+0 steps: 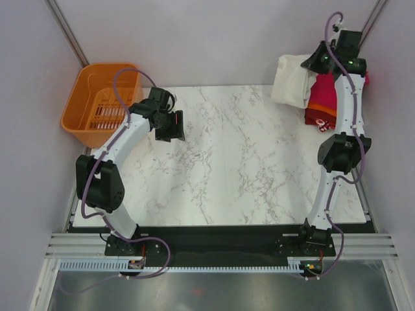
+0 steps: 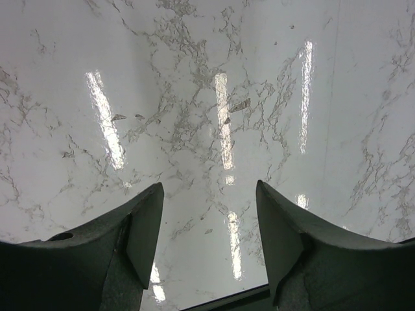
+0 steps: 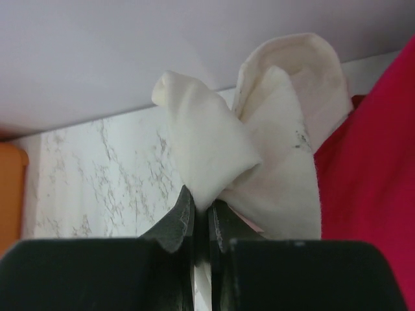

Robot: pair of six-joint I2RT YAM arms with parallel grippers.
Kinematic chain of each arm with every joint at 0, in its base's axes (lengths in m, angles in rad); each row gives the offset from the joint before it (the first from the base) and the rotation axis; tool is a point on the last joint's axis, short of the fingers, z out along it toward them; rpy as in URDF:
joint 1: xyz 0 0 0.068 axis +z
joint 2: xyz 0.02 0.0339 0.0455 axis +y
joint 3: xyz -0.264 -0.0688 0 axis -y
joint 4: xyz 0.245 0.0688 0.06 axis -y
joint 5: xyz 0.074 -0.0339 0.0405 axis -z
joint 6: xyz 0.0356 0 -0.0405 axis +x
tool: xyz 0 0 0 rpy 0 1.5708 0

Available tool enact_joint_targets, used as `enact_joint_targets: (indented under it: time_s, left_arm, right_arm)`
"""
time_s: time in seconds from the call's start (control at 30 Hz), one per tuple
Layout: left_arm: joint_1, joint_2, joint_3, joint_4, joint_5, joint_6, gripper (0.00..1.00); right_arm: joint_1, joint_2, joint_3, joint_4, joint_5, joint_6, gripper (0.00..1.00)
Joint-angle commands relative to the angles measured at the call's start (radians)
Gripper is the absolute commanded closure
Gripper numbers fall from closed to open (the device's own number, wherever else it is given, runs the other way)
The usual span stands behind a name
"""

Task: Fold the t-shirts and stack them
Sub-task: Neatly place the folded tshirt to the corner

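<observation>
— How far along are we?
— The coloured t-shirts (image 1: pixel 322 103) lie folded at the counter's (image 1: pixel 227 162) far right corner. The cream t-shirt (image 3: pixel 214 155) beside them is folded and clamped in our right hand (image 3: pixel 200 208). Our left hand (image 2: pixel 209 214) gapes, empty.

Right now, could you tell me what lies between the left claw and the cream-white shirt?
Just bare marble table between left claw and cream-white shirt, per the top external view.
</observation>
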Motion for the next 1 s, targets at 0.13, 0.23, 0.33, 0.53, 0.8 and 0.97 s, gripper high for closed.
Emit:
enact_joint_targets:
  time_s: [0.13, 0.23, 0.33, 0.53, 0.8, 0.97]
  left_arm:
    - [-0.014, 0.027, -0.003, 0.03, 0.019, -0.019, 0.34]
    - [-0.014, 0.031, -0.003, 0.03, 0.019, -0.019, 0.34]
    - [-0.014, 0.039, -0.001, 0.03, 0.019, -0.019, 0.34]
    - [-0.021, 0.045, -0.004, 0.03, 0.019, -0.019, 0.34]
    - [-0.034, 0.045, -0.007, 0.03, 0.019, -0.019, 0.34]
    - [-0.037, 0.042, -0.007, 0.03, 0.019, -0.019, 0.34]
  right_arm:
    - [-0.235, -0.108, 0.043, 0.302, -0.221, 0.199, 1.0]
    - [-0.318, -0.104, -0.012, 0.375, -0.315, 0.305, 1.0]
    - [-0.361, -0.12, -0.067, 0.375, -0.312, 0.301, 1.0]
    - [-0.401, -0.157, -0.178, 0.359, -0.197, 0.273, 1.0]
    - [-0.41, -0.133, -0.222, 0.212, 0.171, 0.19, 0.82]
    - [-0.418, -0.166, -0.293, 0.189, 0.462, 0.169, 0.57]
